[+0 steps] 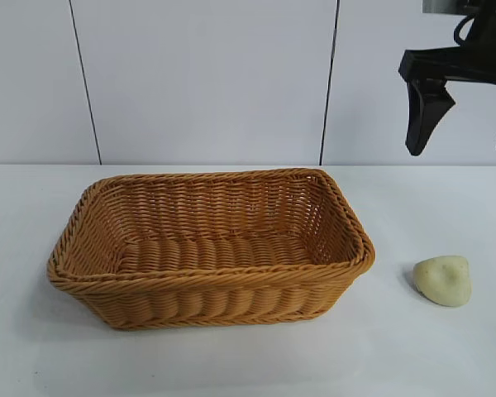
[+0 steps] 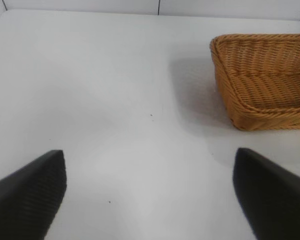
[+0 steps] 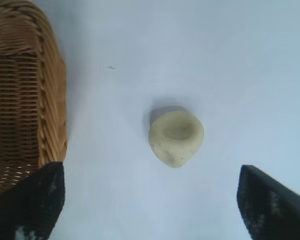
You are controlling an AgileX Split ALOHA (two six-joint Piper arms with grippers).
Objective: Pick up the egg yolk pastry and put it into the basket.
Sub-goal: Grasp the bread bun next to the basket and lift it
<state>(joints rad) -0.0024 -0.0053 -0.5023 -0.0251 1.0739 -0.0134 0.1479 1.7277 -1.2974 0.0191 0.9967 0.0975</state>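
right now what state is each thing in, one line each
egg yolk pastry: on the table, right of the basket, untouched
basket: upright, empty
right gripper: open, high above the pastry
left gripper: open, empty, over bare table

A white table [image 1: 231,364] fills the lower part of the exterior view, its matte surface plain and evenly lit, with soft grey shadows lying on it. Behind its far edge rises a white panelled wall [image 1: 207,74], divided by two thin dark vertical seams [image 1: 85,83], one toward the left and one right of centre. The left wrist view shows the same tabletop with a few tiny dark specks [image 2: 151,115] scattered across it, and the wall's base along the far edge. Another small dark mark [image 3: 110,67] sits on the table in the right wrist view.
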